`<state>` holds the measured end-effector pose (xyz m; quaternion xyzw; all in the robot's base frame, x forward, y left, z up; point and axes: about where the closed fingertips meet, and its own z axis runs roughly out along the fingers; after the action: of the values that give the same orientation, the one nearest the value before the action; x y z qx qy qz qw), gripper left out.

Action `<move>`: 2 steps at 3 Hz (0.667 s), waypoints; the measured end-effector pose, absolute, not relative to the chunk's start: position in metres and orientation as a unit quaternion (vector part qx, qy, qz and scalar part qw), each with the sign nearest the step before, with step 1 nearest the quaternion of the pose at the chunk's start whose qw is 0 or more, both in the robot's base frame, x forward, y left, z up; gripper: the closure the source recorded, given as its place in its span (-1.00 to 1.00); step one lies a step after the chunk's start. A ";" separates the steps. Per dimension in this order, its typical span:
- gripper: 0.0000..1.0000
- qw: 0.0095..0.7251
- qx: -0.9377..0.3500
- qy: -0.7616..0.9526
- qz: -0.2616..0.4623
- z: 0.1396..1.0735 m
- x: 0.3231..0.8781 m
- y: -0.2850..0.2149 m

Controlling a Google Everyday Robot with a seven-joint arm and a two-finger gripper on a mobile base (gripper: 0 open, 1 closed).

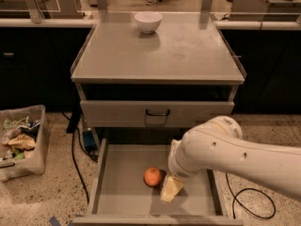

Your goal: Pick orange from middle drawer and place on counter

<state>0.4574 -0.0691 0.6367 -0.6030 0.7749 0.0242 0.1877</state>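
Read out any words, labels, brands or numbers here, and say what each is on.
None can be read.
Packaging in the floor bin: possibly printed, too blurred to read.
Counter, white bowl, orange, drawer face: no markings seen.
The tool, down in the middle drawer just right of the orange: no label seen.

White arm (244, 159) reaching in from the right, bulky wrist (193, 157) bent downward, pale gripper (171, 189) hanging beneath it, low centre of view
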 end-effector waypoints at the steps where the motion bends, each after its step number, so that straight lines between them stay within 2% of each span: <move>1: -1.00 0.229 -0.567 0.791 0.038 0.609 0.486 -0.079; 2: -1.00 0.254 -0.535 0.805 0.035 0.571 0.524 -0.077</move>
<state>0.5242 -0.0771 0.5714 -0.5354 0.8048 0.0352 0.2538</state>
